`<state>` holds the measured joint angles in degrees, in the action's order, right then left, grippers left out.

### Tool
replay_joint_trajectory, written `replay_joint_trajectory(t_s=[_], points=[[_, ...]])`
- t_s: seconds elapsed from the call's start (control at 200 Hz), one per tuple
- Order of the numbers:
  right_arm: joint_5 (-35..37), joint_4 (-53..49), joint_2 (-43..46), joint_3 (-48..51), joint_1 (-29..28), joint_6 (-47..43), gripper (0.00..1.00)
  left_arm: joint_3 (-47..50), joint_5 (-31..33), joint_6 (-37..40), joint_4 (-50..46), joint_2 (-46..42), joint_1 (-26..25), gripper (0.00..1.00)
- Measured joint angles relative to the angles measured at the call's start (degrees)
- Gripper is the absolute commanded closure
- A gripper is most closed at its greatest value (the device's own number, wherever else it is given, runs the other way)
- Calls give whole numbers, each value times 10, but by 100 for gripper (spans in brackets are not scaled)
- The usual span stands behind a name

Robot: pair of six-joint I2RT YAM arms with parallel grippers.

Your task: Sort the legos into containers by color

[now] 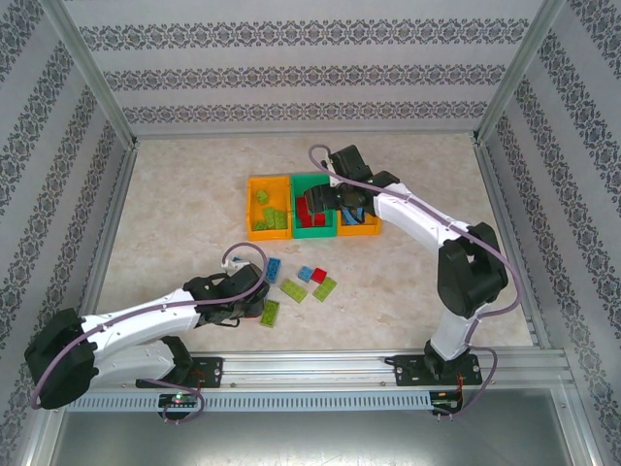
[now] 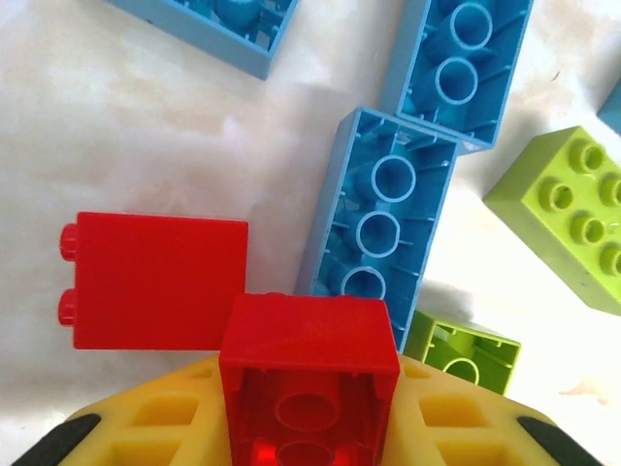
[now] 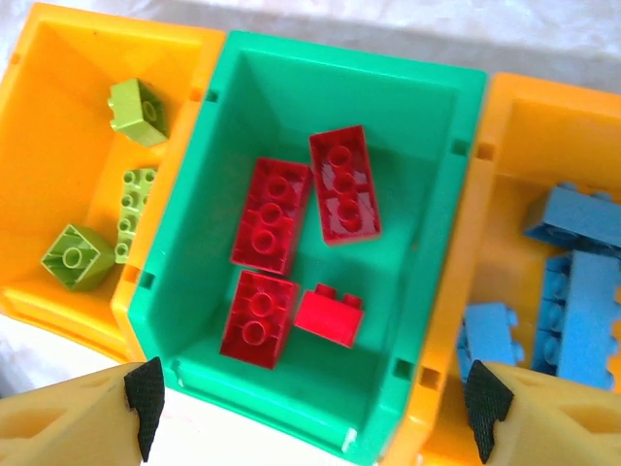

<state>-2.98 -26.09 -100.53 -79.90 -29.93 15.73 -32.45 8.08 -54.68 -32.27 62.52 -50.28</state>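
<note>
Low at six o'clock in its wrist view, the left claw (image 2: 309, 439) looks closed on a red brick (image 2: 310, 335), likely bound for the green bin (image 1: 312, 232) at one o'clock from it, where the right claw (image 3: 312, 408) hangs wide open, empty, above four more red bricks (image 3: 272, 214).

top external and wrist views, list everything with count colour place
containers: three, orange-green-orange, joined row mid-table
lime legos: three, lime, left orange bin
red legos: four, red, green bin
blue legos: several, blue, right orange bin
loose legos: at least six, blue, red, lime, table by left arm
held lego: one, red, left end effector
table: one, beige marbled, under everything
left end effector: one, yellow, shut on held lego
right end effector: one, yellow, open above containers
</note>
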Motion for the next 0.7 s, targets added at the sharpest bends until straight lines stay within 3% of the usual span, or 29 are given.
replay_joint_trajectory(t_s=[0.315, 0.455, 0.699], points=[[8, 36, 129, 184, -6, -26, 16, -165, 34, 94, -18, 46, 13, 70], [10, 55, 176, 266, -43, -51, 16, -264, 15, 164, 2, 127, 64, 71], [5, 112, 227, 374, -82, -52, 17, -433, -78, 232, 53, 311, 157, 73]])
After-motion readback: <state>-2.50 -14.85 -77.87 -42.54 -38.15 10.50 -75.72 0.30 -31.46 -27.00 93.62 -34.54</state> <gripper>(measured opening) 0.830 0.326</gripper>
